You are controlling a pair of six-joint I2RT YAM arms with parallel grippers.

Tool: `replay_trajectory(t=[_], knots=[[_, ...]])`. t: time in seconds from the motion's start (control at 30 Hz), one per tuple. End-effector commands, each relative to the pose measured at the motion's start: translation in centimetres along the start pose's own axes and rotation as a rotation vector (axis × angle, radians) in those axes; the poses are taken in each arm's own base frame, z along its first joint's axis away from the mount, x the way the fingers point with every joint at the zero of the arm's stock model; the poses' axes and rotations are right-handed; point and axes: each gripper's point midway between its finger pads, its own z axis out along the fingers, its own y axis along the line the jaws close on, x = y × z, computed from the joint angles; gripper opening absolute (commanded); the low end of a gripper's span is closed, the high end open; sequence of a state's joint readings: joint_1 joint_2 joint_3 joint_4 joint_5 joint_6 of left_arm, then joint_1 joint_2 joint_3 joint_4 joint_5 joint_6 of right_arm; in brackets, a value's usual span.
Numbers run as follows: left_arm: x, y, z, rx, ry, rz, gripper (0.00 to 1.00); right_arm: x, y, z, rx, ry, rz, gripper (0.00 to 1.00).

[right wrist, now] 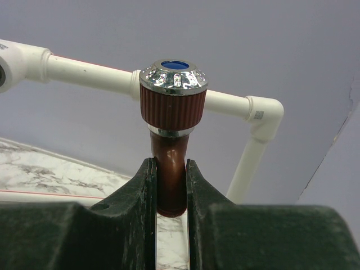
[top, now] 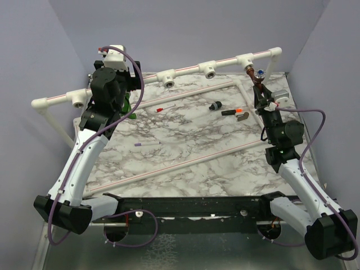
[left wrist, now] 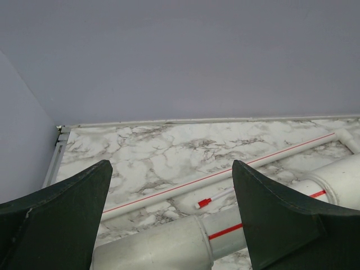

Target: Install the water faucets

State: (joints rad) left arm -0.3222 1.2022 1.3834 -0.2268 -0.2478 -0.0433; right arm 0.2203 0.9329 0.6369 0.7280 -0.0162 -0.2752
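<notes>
The reddish-brown faucet [right wrist: 172, 112] with a silvery, blue-centred cap stands upright in my right gripper [right wrist: 169, 169], which is shut on its stem. In the top view this faucet [top: 252, 72] is just below the rightmost T-fitting [top: 246, 59] of the white pipe rail [top: 185, 70], with the right gripper [top: 257, 89] beneath it. A bit of the green faucet [top: 126, 106] shows under my left arm and is mostly hidden. My left gripper [left wrist: 171, 169] is open and empty, with a thick white pipe [left wrist: 169, 244] running crosswise just below its fingers.
On the marble table [top: 185, 140] lie two thin red-striped pipes [top: 185, 162], a red-tipped stick [top: 165, 107], a purple-tipped stick [top: 147, 144], and small black and brown parts [top: 228, 112]. Walls close in the back and both sides.
</notes>
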Motion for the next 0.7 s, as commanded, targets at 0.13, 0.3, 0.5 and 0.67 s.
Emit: replay_trajectory(t=[0.13,0.3,0.5,0.67], knots=[[7.70,-0.77,-0.47,0.016,0.257,0.016,0.88,-0.96,-0.92,-0.07,0.029,-0.036,-0.049,0.01],[7.63,-0.77,-0.50,0.016,0.257,0.016,0.88,-0.93,-0.95,-0.27,0.029,-0.033,-0.059,0.01],[7.71,-0.78,-0.44,0.016,0.259,0.016,0.88,-0.65,-1.48,-0.68,0.057,-0.020,-0.074,0.01],[7.67,-0.87,-0.37,0.019,0.261,0.015,0.88,-0.53,-0.81,-0.47,0.022,-0.020,-0.066,0.01]])
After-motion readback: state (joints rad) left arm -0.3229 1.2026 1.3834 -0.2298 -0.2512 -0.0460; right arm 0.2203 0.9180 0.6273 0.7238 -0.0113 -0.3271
